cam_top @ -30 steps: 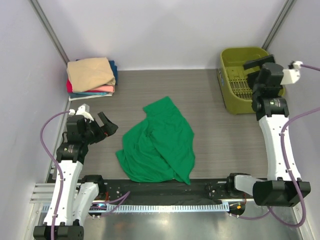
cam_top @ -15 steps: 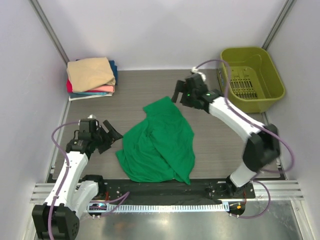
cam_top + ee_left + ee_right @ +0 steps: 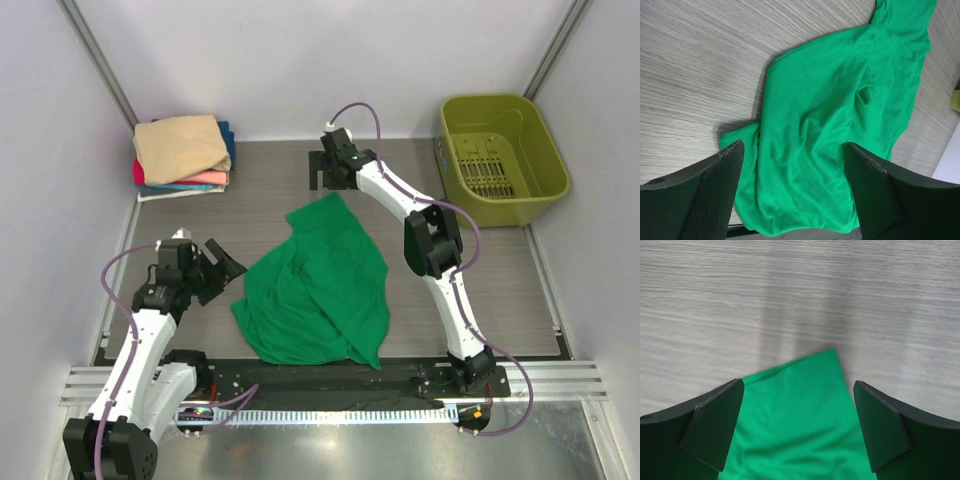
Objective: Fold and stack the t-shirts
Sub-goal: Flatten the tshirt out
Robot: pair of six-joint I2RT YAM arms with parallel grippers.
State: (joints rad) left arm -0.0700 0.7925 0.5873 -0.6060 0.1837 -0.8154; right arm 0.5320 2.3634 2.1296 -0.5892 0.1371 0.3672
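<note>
A bright green t-shirt (image 3: 320,285) lies crumpled in the middle of the table. My left gripper (image 3: 224,264) is open and empty just left of the shirt's left edge. In the left wrist view its jaws (image 3: 794,150) stand wide apart over the shirt (image 3: 840,115). My right gripper (image 3: 326,180) is open and empty, hovering over the shirt's far tip. In the right wrist view that tip (image 3: 805,405) lies between the open jaws (image 3: 798,385). A stack of folded shirts (image 3: 183,150), tan on top of pink, red and blue, sits at the back left corner.
An olive-green plastic bin (image 3: 505,190) stands at the back right corner. White walls close in the table on three sides. A black rail with the arm bases runs along the near edge (image 3: 320,375).
My right arm has swung from above the bin across to the green shirt's far tip. My left gripper has shifted slightly toward the shirt's left edge. The shirt has not moved.
</note>
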